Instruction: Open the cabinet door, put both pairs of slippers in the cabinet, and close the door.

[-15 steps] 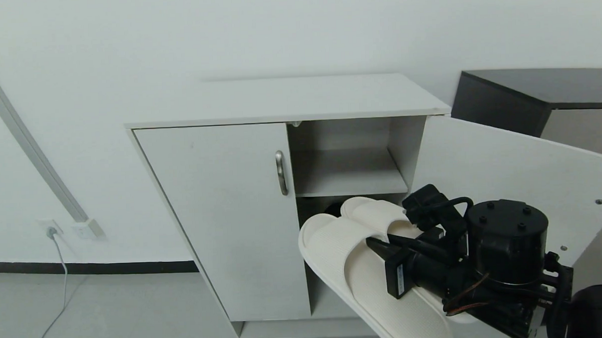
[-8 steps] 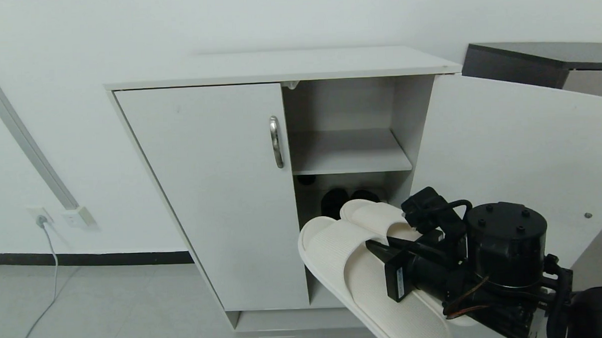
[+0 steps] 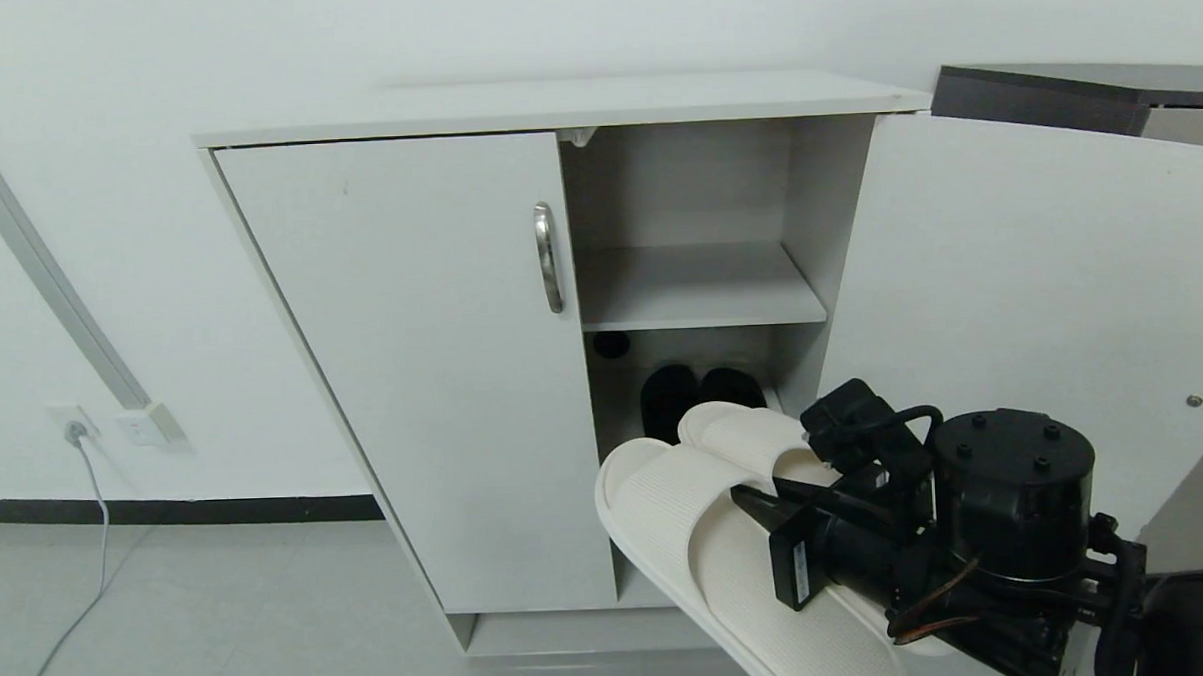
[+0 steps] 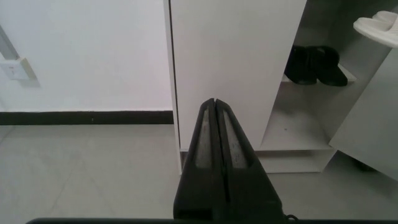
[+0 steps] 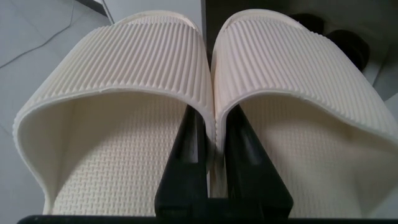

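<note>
Right claw [image 5: 214, 152] is clamped on the pair of white slippers [image 3: 688, 515], its two fingers slid under the ribbed straps and pinching the inner sides together where the slippers meet. The pair hangs in the air, toes toward the cabinet [image 3: 553, 105], just in front of the opening left by the open door [image 3: 1040, 293]. These look like light foam slippers, soft and bendy, so the straps probably give under the squeeze and the long soles may sag or swing. That middle pinch seems the sensible hold, since it keeps both together. Inside, black slippers [image 3: 699, 400] already sit on the shelf below the upper shelf [image 3: 695, 290], nearer its right edge. Left claw [image 4: 214, 143] has its fingers pressed together on nothing, low over the floor [image 4: 87, 168] before the shut door [image 3: 412, 365].
</note>
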`<state>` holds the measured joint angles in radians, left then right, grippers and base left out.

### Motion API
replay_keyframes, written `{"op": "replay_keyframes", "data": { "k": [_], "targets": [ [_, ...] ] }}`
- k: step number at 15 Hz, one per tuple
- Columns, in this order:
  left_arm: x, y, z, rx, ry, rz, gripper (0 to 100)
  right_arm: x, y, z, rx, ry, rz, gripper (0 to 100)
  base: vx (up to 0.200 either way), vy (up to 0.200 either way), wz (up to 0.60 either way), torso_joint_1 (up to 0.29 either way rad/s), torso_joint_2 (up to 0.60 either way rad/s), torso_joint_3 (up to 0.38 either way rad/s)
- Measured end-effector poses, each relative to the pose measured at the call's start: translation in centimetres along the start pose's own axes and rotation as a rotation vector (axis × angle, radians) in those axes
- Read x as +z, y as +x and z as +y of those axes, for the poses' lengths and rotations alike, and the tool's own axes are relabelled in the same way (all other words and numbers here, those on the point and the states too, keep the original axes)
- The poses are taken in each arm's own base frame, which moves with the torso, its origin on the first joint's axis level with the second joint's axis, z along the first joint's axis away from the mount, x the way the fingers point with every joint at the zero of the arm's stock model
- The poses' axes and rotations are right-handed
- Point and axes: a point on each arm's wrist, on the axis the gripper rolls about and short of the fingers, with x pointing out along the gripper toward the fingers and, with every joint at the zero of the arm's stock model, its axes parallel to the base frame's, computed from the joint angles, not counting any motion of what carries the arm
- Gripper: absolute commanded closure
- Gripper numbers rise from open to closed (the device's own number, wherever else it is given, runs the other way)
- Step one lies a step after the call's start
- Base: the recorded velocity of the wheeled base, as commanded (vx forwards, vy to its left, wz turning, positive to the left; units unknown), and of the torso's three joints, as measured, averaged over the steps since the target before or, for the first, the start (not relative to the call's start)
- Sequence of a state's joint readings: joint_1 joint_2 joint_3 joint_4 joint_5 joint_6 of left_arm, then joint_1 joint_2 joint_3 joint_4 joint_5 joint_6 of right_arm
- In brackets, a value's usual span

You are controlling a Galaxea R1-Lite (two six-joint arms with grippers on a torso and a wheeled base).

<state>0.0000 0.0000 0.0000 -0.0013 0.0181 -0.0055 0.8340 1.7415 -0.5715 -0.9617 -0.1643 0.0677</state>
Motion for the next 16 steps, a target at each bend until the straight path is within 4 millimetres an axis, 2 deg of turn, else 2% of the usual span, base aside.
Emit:
{"op": "replay_keyframes", "data": {
  "k": [16],
  "targets": [
    [0.0, 0.0, 0.0, 0.0, 0.0, 0.0, 100, -0.69, -0.13, 0.37, 0.048, -0.004, -0.008, 100, 0.0, 0.0, -0.04, 0.0, 0.0, 0.0]
  ]
}}
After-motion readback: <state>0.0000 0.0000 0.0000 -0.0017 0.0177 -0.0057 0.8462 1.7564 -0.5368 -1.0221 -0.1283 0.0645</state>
